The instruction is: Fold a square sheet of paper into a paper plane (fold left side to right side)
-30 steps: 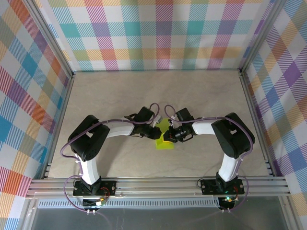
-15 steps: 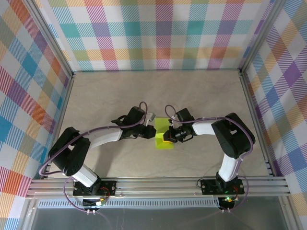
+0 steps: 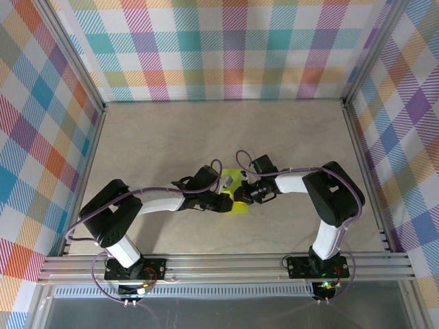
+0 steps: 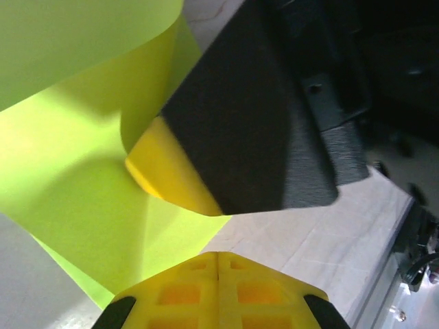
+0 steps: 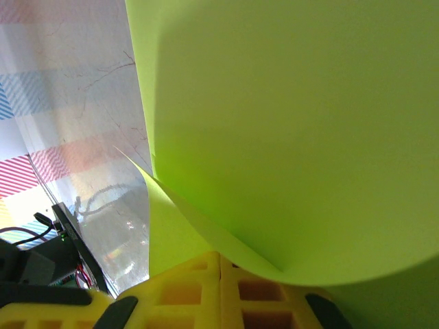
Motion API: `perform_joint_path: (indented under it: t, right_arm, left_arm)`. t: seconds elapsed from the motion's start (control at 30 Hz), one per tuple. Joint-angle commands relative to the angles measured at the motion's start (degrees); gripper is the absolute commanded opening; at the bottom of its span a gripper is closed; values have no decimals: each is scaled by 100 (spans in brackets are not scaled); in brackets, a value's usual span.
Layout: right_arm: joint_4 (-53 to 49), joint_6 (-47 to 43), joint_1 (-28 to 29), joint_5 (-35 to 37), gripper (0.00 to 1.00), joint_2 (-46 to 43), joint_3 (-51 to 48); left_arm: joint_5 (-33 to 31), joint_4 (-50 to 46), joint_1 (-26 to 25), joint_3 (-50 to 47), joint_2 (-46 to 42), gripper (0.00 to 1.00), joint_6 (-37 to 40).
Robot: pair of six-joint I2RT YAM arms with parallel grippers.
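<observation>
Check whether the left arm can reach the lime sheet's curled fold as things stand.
Probably yes. The left claw, shut, sits at the square sheet of paper, the curled fold just ahead of its fingers. The right claw grips the sheet close beside that fold, so room is tight.

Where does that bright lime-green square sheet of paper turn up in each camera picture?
Top external: the bright lime-green square sheet of paper sits near picture centre.
Left wrist: the sheet covers the left half, curled up.
Right wrist: the sheet covers the upper right, bowed.
Shared landmark: pale veined tabletop beside it.
</observation>
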Motion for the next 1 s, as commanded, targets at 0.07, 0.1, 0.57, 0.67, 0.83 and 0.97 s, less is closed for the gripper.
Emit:
perform_joint_path:
  t: [0.07, 0.1, 0.57, 0.67, 0.83, 0.97]
  right_arm:
    - [-464, 31, 35, 339, 0, 172, -153]
    - [-474, 18, 34, 346, 0, 175, -148]
    - [-545, -22, 35, 398, 0, 235, -139]
    - [-531, -29, 35, 393, 0, 229, -139]
    - [-584, -47, 35, 421, 0, 227, -143]
    - [-590, -62, 35, 434, 0, 228, -140]
  left_arm:
    - [-90, 81, -35, 167, 203, 0, 16]
    - [-116, 65, -36, 167, 218, 0, 26]
    - [-460, -142, -28, 167, 299, 0, 83]
    - [-527, -187, -30, 136, 290, 0, 96]
    - [-606, -198, -22, 75, 262, 0, 101]
    - [-615, -203, -26, 47, 266, 0, 96]
